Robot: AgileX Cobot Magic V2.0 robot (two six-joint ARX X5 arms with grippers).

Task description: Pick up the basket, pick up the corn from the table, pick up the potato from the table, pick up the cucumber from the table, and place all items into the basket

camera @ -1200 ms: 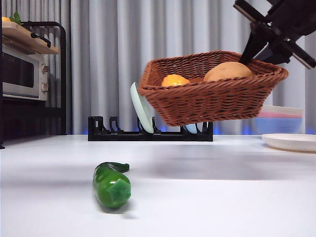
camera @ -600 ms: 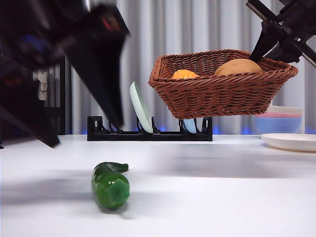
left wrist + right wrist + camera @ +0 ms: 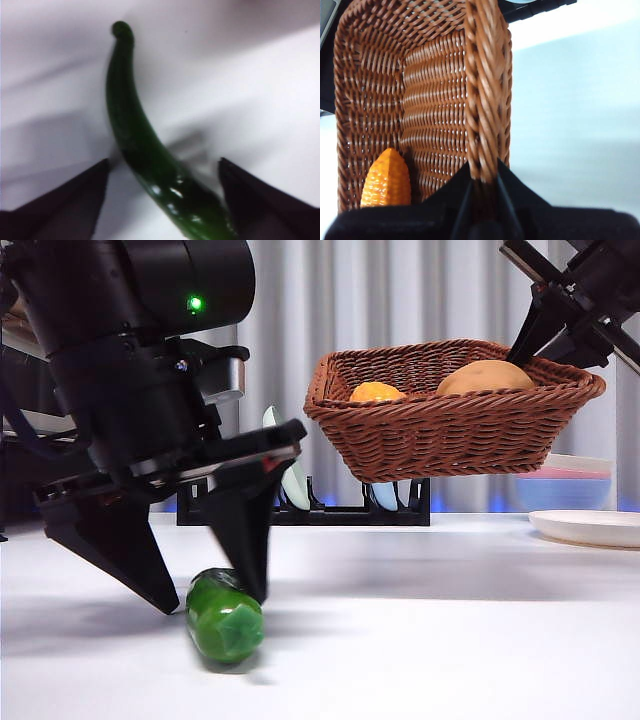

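A second ago the left side of the front view was bare; now the left end effector (image 3: 215,605) has come down over the glossy bright green bumpy toy cucumber (image 3: 224,615), its two black jaws spread wide with one on each side of the fruit and neither visibly touching it. The left wrist view agrees: the cucumber (image 3: 150,150) runs between the open jaws on the plain white desk (image 3: 450,640). I judge the last pick is about to begin, needing only a close and lift.

Further right, the shallow brown woven wicker basket (image 3: 450,435) hangs in the air above the desk, a little further right and more level than a second ago. The right end effector (image 3: 482,192) is clamped on its braided rim.

Count: one cucumber, on the desk; one basket; one ridged orange-yellow toy corn cob (image 3: 377,392) and one smooth tan-orange round potato (image 3: 485,377), both inside the basket. Two of three vegetables are loaded
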